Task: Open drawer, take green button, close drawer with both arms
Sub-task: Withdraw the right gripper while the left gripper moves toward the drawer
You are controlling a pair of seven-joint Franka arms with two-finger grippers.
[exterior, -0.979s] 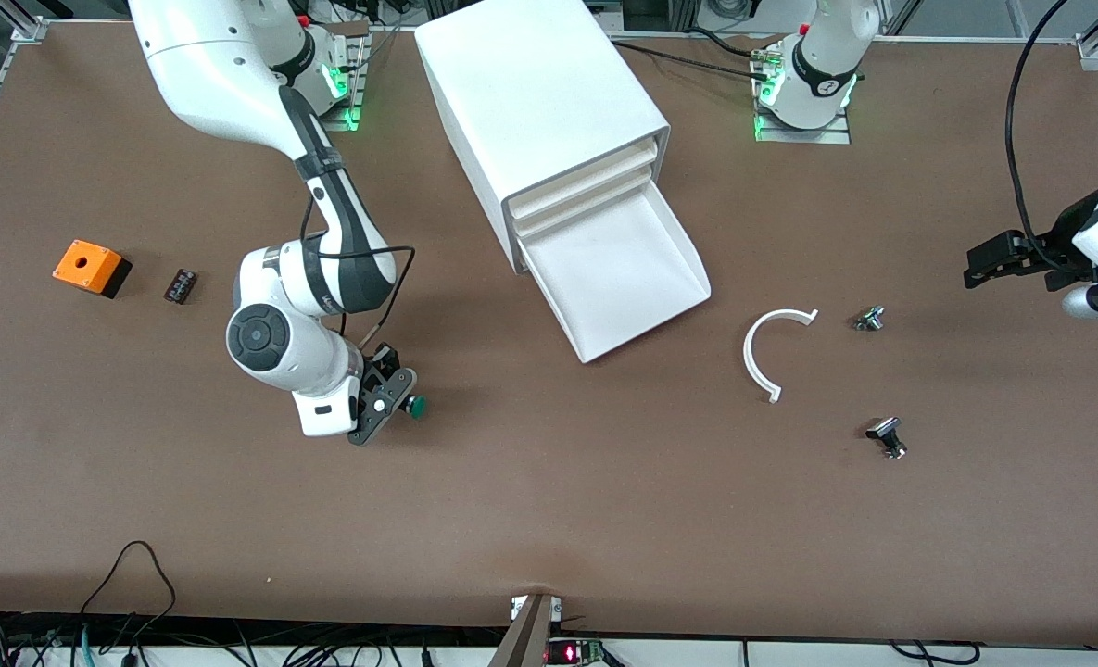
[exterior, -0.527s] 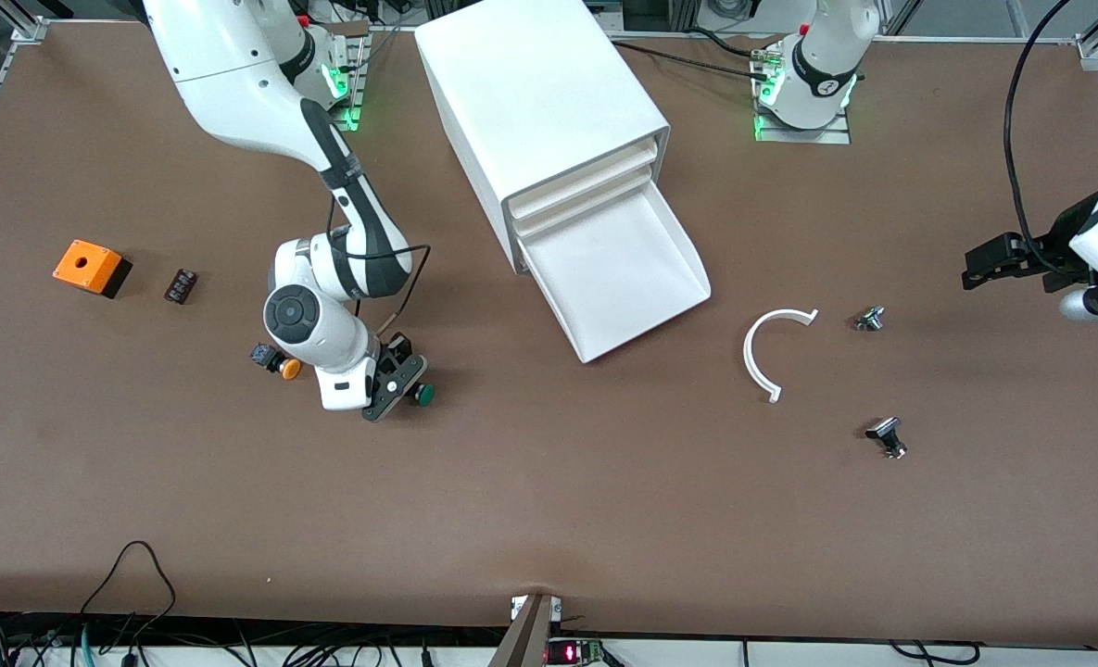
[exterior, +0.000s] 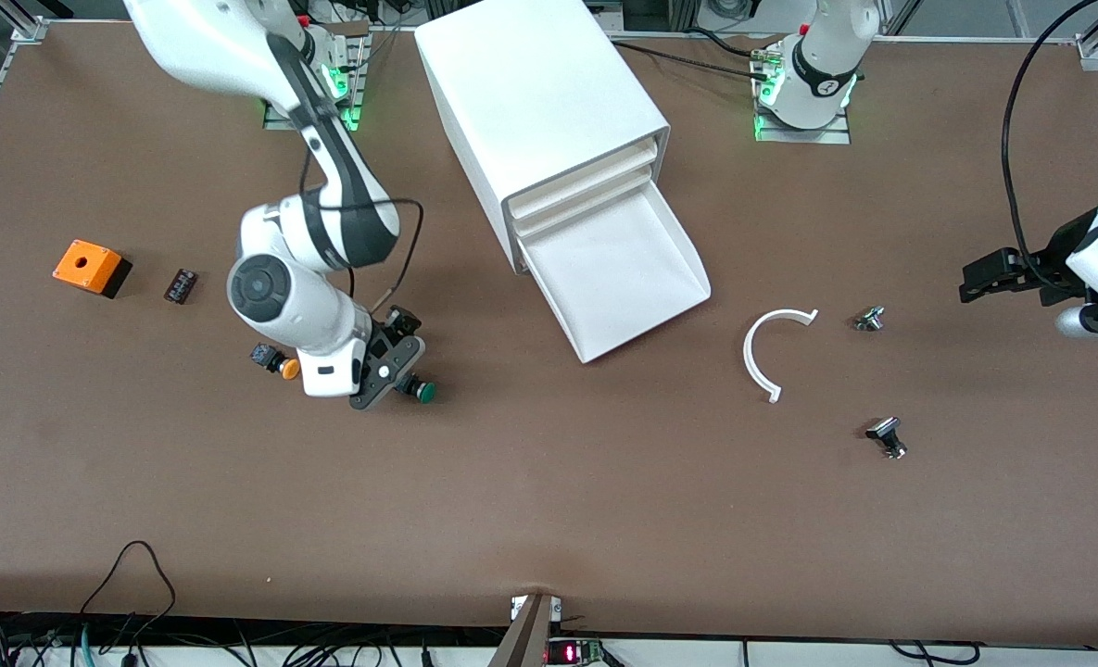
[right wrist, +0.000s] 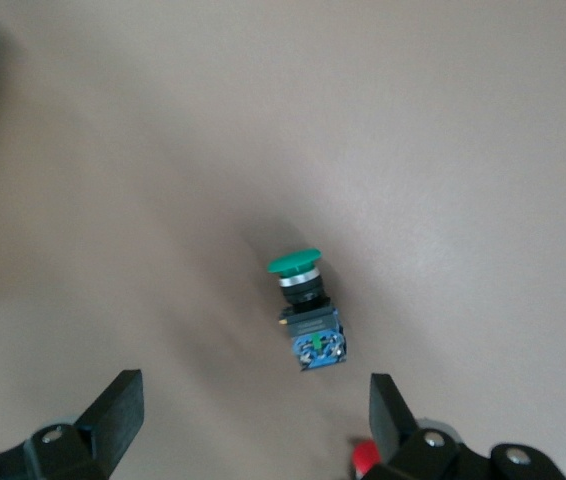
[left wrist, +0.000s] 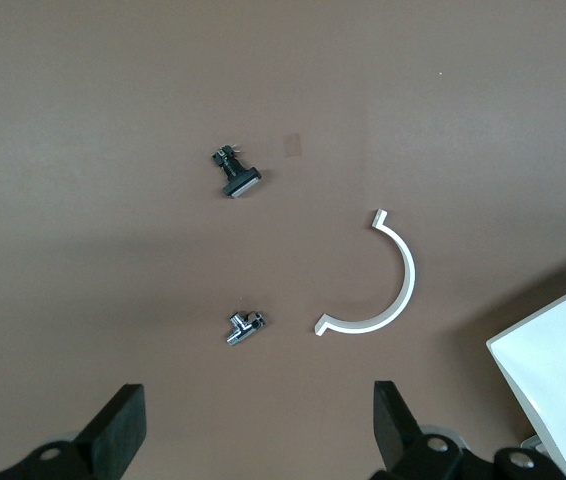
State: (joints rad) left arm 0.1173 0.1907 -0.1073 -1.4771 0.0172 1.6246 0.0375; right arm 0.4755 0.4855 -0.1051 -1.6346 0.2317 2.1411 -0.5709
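The green-capped button [exterior: 425,393] lies on its side on the table, free of any grip; it shows in the right wrist view [right wrist: 306,305]. My right gripper [exterior: 389,363] hovers well above it, open and empty, with the button below and ahead of the spread fingertips [right wrist: 113,415]. The lowest drawer [exterior: 618,269] of the white cabinet [exterior: 539,102] is pulled out and holds nothing. My left gripper [exterior: 975,275] waits open at the left arm's end of the table, above bare table [left wrist: 260,430].
An orange-capped button [exterior: 282,363] lies beside the right arm's wrist. A red cap [right wrist: 363,458] shows at one right finger. An orange box [exterior: 91,267] and a small black part [exterior: 180,284] lie toward the right arm's end. A white C-shaped piece [exterior: 771,347] and two small fittings [exterior: 869,319] [exterior: 887,435] lie toward the left arm's end.
My right gripper has drawn up and away from the green button, which stays on the table. The right arm's wrist swung, uncovering the orange-capped button. The left arm barely moved.
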